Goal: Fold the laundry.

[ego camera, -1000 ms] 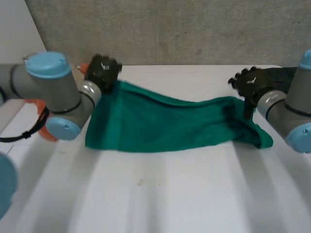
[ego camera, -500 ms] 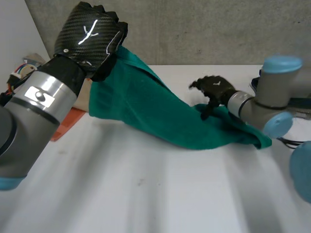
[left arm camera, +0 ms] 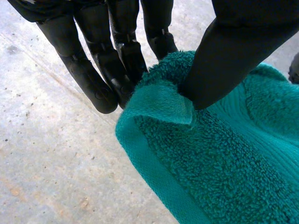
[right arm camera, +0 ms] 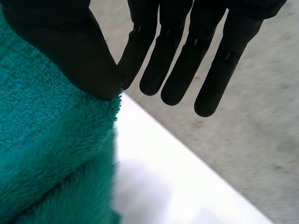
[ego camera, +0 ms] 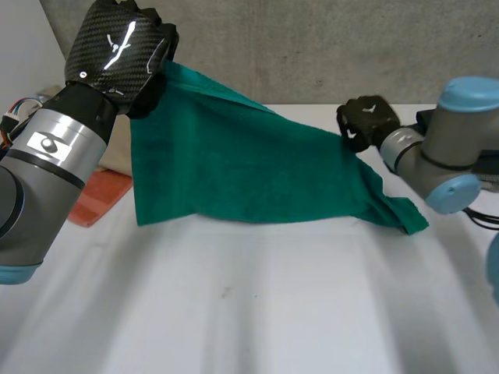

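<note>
At the far left the black left hand (ego camera: 121, 54) is high above the white table (ego camera: 257, 312). Its wrist view shows the grip plainly: the thumb (left arm camera: 233, 51) presses a corner of the teal-green terry towel (ego camera: 234, 171) against the fingers (left arm camera: 112, 70) in a firm pinch. Below that arm a flat orange-red thing (ego camera: 97, 195), perhaps another cloth, lies on the table's left side, apart from the towel. A second ago this hand held up the towel's far-left corner, with the rest of the towel spread out on the table. Half a second ago it had already climbed — now the towel hangs from it as a sheet.

Across the middle the towel slopes down toward the right, its lower edge resting on the table. The black right hand (ego camera: 365, 122) has risen off the table in the last half second and holds the far edge near the right-hand corner. In its wrist view the thumb (right arm camera: 70, 51) clamps the towel's edge against the first of the otherwise straight fingers (right arm camera: 187, 60). Beyond it a loose tail of towel trails on the table.

My reading is that, with both far corners lifted, the towel is set up to be carried toward the near edge for a first fold — none is made yet.
</note>
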